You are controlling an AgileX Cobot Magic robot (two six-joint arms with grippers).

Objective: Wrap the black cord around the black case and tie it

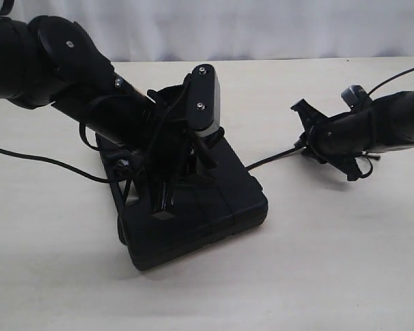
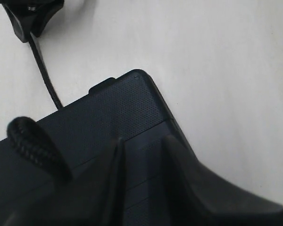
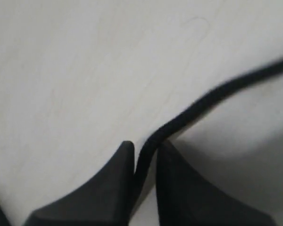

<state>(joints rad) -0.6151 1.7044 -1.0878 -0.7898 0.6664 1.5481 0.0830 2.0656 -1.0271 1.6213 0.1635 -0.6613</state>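
Cable point(image 1: 34, 160), thin and smooth, trails over the table point(image 1: 345, 276) at far left, under the left arm point(image 1: 62, 62). That arm reaches down over the case point(image 1: 224, 207), which lies flat near the middle of the table, and hides much of its lid. In the left wrist view the left gripper point(image 2: 144, 141) hangs close above the lid, its fingers a narrow way apart with only the case showing between them; whether they touch the lid I cannot tell. Just beside one finger a braided loop of the cord point(image 2: 35, 141) rises off the case (thick and blurred, being so near the lens). From the case's edge the cord stretches rightward to the right gripper point(image 3: 144, 146), which stands apart from the case, to its right. Its fingers are closing on the cord, which passes between the tips and curves away above the table.
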